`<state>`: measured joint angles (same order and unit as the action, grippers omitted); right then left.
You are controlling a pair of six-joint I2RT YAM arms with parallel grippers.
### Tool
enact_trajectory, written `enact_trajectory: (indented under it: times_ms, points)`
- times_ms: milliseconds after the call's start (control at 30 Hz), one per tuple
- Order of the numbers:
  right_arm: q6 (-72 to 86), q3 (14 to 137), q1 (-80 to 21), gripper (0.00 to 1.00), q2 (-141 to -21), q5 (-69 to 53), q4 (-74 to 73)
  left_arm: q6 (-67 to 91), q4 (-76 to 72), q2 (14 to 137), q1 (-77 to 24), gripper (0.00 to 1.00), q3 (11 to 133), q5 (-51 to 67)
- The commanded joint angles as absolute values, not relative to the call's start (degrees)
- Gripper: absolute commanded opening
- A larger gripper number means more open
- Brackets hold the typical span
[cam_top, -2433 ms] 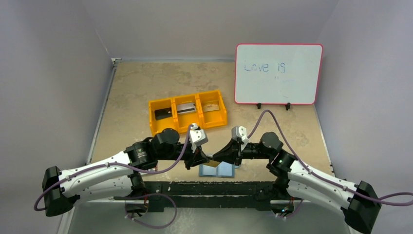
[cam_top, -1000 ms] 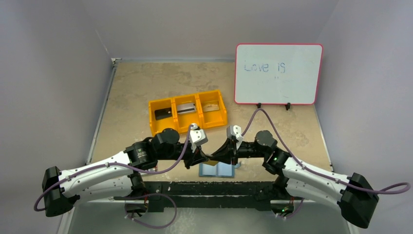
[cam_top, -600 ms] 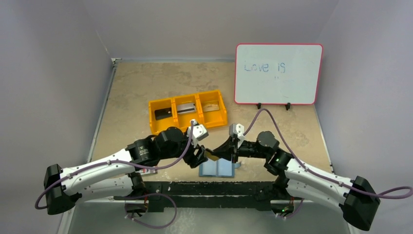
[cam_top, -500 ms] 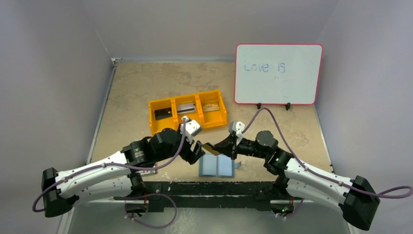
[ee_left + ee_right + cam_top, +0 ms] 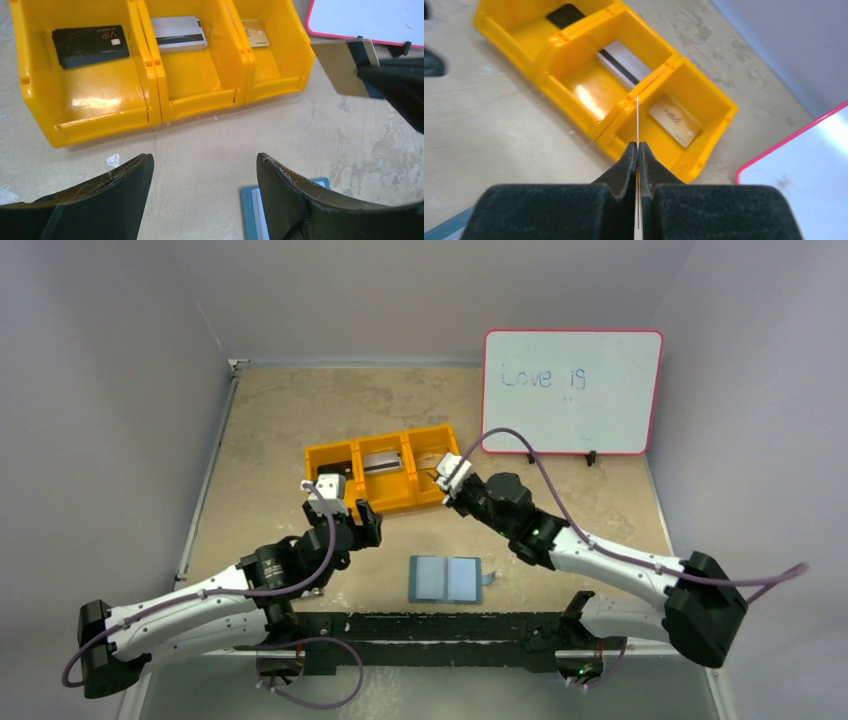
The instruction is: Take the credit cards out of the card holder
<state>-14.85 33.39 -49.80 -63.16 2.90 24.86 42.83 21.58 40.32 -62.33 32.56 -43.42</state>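
The teal card holder [image 5: 445, 579] lies open and flat near the table's front edge; one corner [image 5: 248, 200] shows by my left fingers. My right gripper [image 5: 440, 476] is shut on a tan credit card [image 5: 342, 67], which appears edge-on [image 5: 637, 120] over the right-hand compartment of the orange bin [image 5: 385, 505]. My left gripper [image 5: 202, 162] stands open with nothing in it, in front of the bin and left of the holder. In the bin lie a black card [image 5: 90, 46], a silver card [image 5: 178, 34] and a gold card [image 5: 255, 34].
A pink-framed whiteboard [image 5: 570, 390] stands on feet at the back right, just behind the bin's right end. Grey walls enclose the table on three sides. Both arm bases sit on a dark rail at the near edge.
My left gripper let go of the tan card, opened and drew back to the left. My right gripper, shut on that card, carried it from over the holder to the bin's right compartment.
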Motion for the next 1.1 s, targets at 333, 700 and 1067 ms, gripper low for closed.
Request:
enact_trajectory:
  times_ms: [333, 700, 1067]
  points:
    - [-43.1, 48.2, -49.1, 0.0, -85.9, 10.4, 26.5, 51.3, 24.7, 34.2, -62.3, 0.79, 30.9, -45.5]
    - [-50.3, 50.6, -45.7, 0.0, -90.3, 4.1, 28.4, 50.5, 26.4, 30.9, -62.3, 0.79, 30.1, -45.7]
    - [-55.1, 53.0, -40.3, 0.0, -94.7, -3.9, 28.3, 49.4, 28.0, 29.5, -62.3, 0.79, 30.6, -46.1]
